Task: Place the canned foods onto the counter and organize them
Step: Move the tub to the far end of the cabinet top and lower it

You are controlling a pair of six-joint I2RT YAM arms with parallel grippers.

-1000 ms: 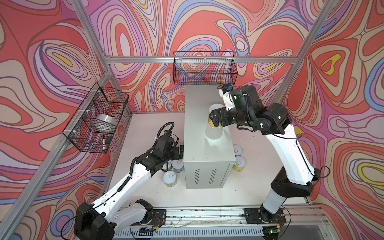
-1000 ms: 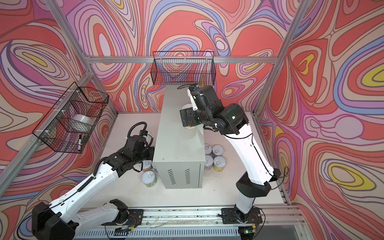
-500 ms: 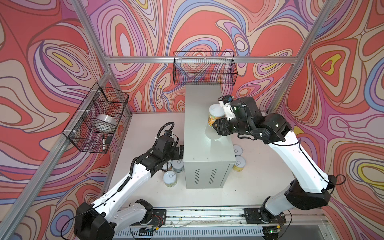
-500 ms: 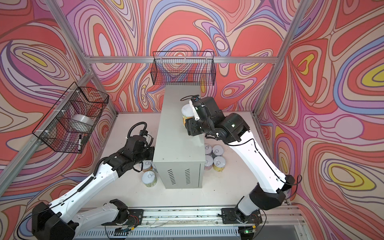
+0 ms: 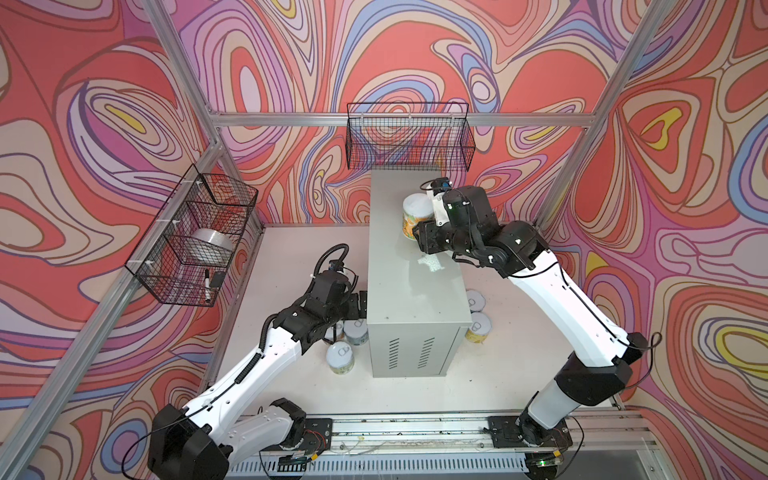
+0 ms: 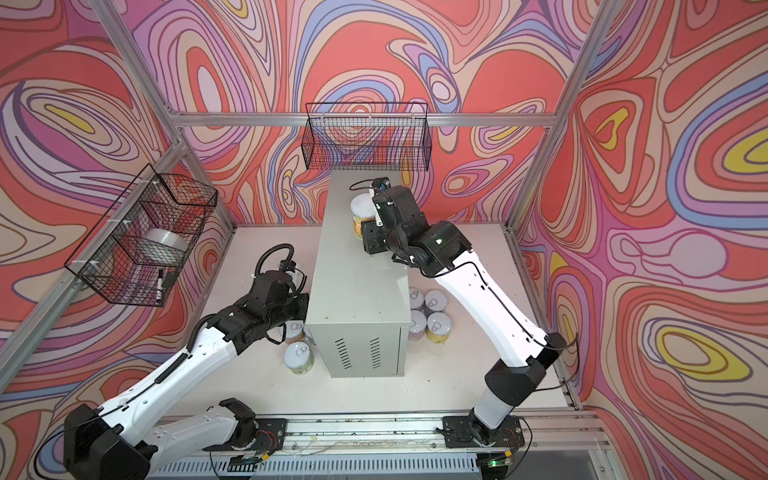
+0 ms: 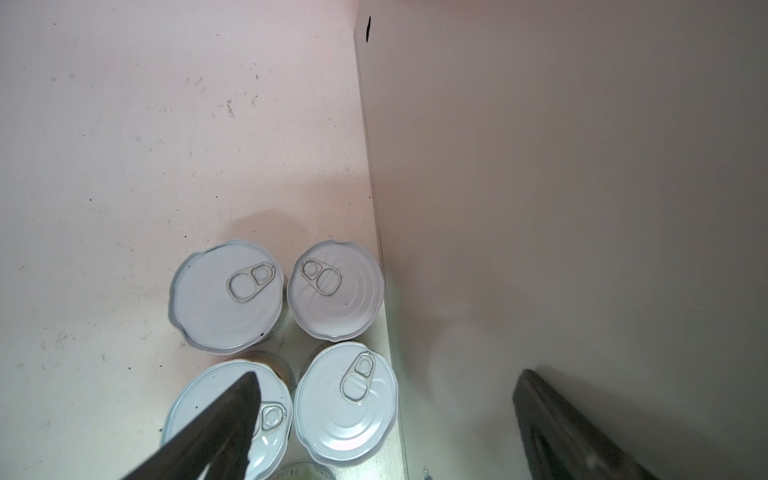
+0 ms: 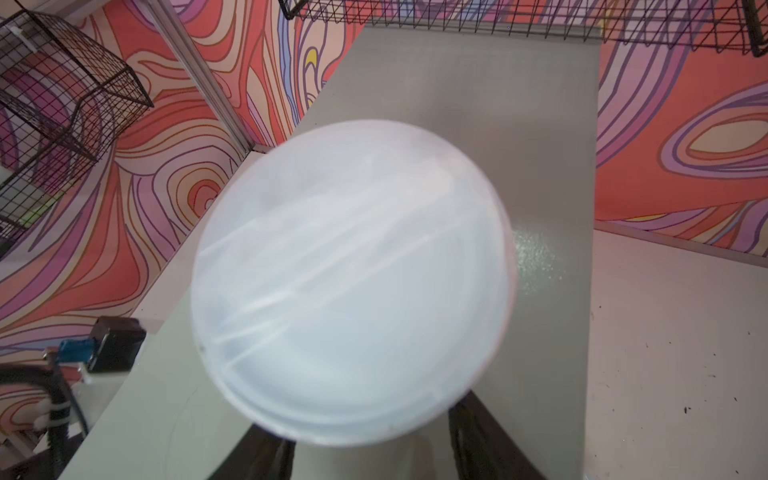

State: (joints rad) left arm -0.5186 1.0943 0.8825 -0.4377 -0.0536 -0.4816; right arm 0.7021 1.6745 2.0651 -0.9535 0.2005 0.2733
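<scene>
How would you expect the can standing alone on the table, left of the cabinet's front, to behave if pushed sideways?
Upright on its flat base, the can would probably slide rather than roll. Its metal lid suggests stiff walls; if full, likely heavy for its size.

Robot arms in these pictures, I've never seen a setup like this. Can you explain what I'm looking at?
Two white robot arms sit on a rail beside a white tabletop, each ending in a two-fingered gripper. Two pictures look down on the whole booth; the two close-ups come from cameras on the arms' wrists. A grey metal cabinet stands in the middle, with pull-tab cans on the tabletop on both sides. The left gripper is open and empty above one group. The right gripper has a yellow-labelled can between its fingers at the cabinet top; that close-up is blurred, so I cannot tell how firmly it grips.
</scene>
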